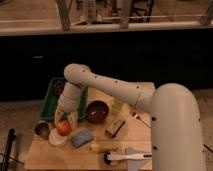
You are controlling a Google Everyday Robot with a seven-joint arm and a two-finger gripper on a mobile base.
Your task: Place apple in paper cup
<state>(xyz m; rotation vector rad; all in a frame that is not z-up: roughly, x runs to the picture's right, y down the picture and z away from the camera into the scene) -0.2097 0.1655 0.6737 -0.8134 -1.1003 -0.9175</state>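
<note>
The apple [63,128] is small, round and orange-red. It sits between the pale fingers [72,120] of my gripper [64,125], which is shut on it. The gripper holds the apple just over the white paper cup [56,138] at the table's front left. The apple and the fingers cover part of the cup's opening. The arm reaches down from the upper right across the green tray.
A dark metallic cup [42,129] stands just left of the paper cup. A green tray [52,100] lies behind it. A brown bowl [97,111], a blue sponge [82,137], a banana [102,148], a translucent green cup [118,103], a brown bar [116,127] and a white tool [127,157] lie to the right.
</note>
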